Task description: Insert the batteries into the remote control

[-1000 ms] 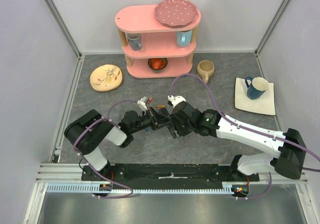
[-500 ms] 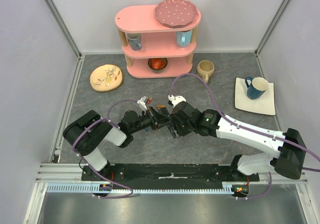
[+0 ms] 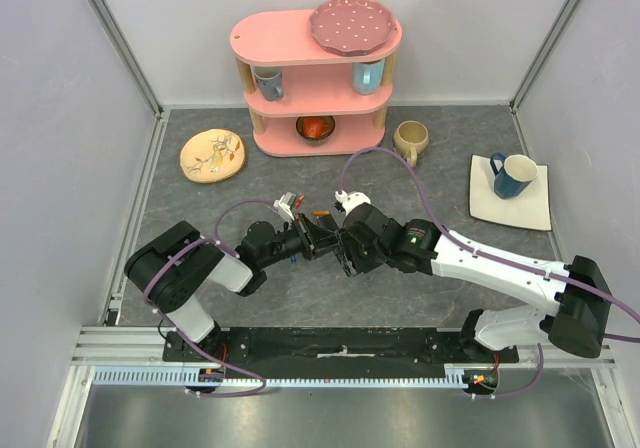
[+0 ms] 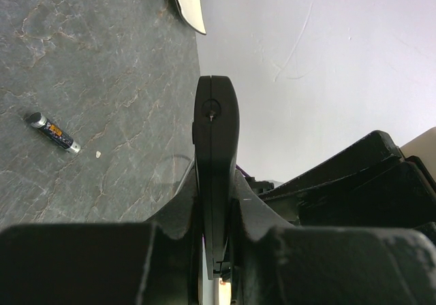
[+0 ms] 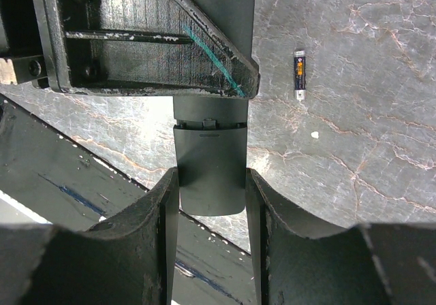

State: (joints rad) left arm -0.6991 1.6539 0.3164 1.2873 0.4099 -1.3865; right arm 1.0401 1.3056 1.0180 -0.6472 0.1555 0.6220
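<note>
Seemingly aloft, left gripper (image 4: pixel 216 227) and right gripper (image 5: pixel 211 189) pinch opposite remote control (image 5: pixel 210 156) ends; battery (image 5: pixel 299 74) lies on open table (image 5: pixel 361 135)

The remote control (image 3: pixel 330 240) sits above the middle of the worktop (image 3: pixel 180 198), one end clamped between the left fingers (image 4: pixel 88 264) and the other between the right fingers (image 5: pixel 136 237). A battery (image 3: pixel 321 213) lies on the worktop just behind them. At the back stands a shelf unit (image 3: pixel 290 43) with a top plate (image 3: pixel 352 23) on it, a left cup (image 3: pixel 268 81) and a right cup (image 3: pixel 366 76) on its middle shelf, and a bowl (image 3: pixel 316 126) on its lowest. Left of the unit lies a loose plate (image 3: pixel 212 154). To its right stands a mug (image 3: pixel 410 140), and further right a square dish (image 3: pixel 530 208) carries another mug, the dish mug (image 3: pixel 512 173).
</note>
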